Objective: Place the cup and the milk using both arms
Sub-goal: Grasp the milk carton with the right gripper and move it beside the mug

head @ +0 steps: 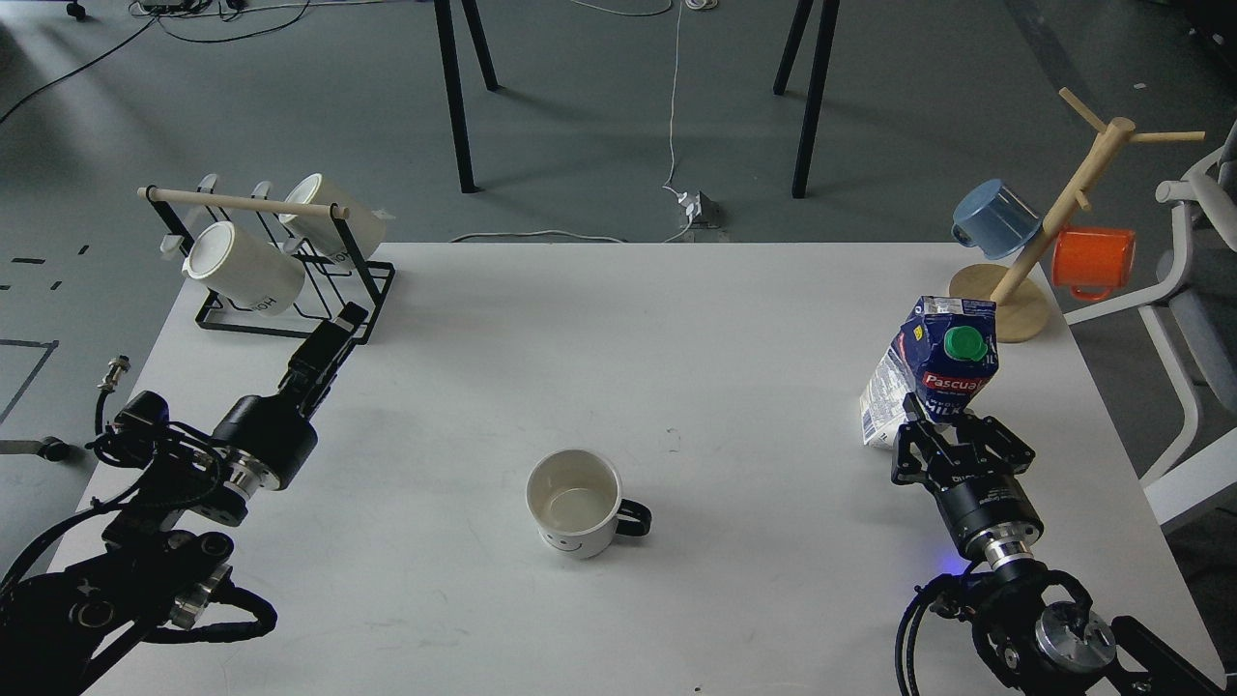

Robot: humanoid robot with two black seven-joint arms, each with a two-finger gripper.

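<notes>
The cup [574, 503], a white mug with a black handle and a smiley face, stands upright on the white table [618, 319] at front centre, apart from both grippers. The milk [933, 372], a blue and white Pascual carton with a green cap, stands upright at the right side of the table. My right gripper [945, 433] is shut on its lower part. My left gripper [330, 350] lies low over the table's left side, just in front of the black mug rack. Its fingers look like one dark bar, and it holds nothing.
A black wire rack [290, 280] with two cream mugs [242, 266] stands at the back left. A wooden mug tree [1049, 222] with a blue cup [995, 217] and an orange cup [1092, 259] stands at the back right corner. A white chair [1193, 319] is beyond the right edge.
</notes>
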